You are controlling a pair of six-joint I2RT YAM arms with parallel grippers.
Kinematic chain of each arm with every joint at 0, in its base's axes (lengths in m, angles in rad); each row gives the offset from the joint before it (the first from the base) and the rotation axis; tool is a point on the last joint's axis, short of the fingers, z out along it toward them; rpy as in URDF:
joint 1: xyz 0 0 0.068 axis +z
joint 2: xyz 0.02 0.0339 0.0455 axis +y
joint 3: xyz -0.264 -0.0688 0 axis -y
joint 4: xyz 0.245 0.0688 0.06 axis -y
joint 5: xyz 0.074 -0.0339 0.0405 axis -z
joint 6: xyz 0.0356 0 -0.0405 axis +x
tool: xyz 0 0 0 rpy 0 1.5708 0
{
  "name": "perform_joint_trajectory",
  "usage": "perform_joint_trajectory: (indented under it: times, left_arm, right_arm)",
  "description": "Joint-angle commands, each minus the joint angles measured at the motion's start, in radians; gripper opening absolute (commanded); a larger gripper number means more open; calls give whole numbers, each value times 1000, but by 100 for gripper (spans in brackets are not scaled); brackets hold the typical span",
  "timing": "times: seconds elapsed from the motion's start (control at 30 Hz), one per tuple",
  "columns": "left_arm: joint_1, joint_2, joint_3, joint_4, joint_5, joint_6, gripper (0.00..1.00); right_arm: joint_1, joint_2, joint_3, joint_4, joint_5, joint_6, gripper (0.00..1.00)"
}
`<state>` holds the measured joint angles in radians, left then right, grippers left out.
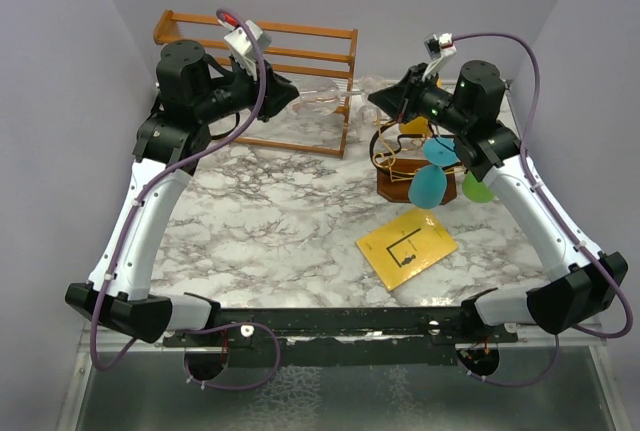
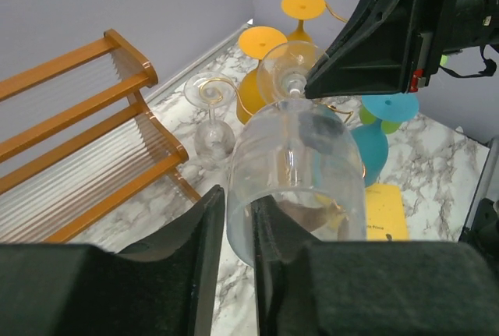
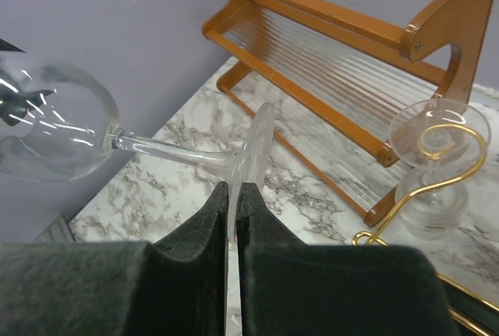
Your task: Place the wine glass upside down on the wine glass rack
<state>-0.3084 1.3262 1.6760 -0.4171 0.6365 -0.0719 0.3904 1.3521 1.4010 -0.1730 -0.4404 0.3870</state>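
A clear wine glass hangs on its side in the air between both arms. My left gripper holds the rim of its bowl, one finger inside and one outside the glass wall. My right gripper is shut on the edge of the round foot, and the stem runs left to the bowl. The wine glass rack, gold wire on a dark wooden base, stands just right of and below the glass. One gold hook curls over a second clear glass.
Orange, blue and green glasses hang upside down on the rack. An orange-brown slatted shelf stands at the back, close behind the left gripper. A yellow card lies on the marble table.
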Motion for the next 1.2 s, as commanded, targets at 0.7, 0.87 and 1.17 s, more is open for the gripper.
perform_joint_trajectory:
  times: [0.7,0.87,1.17]
  left_arm:
    - [60,-198,-80,-146,-237,235,84]
    - [92,-218,-104,-132,-269,234,87]
    - [144,-253,-165,-105,-288,219,88]
  right_arm:
    - [95,-57,75,-166,128,-846,1]
    - [178,-64,52,-245,180,-1017,1]
    - [254,-79,-9,-285,263,-1210,1]
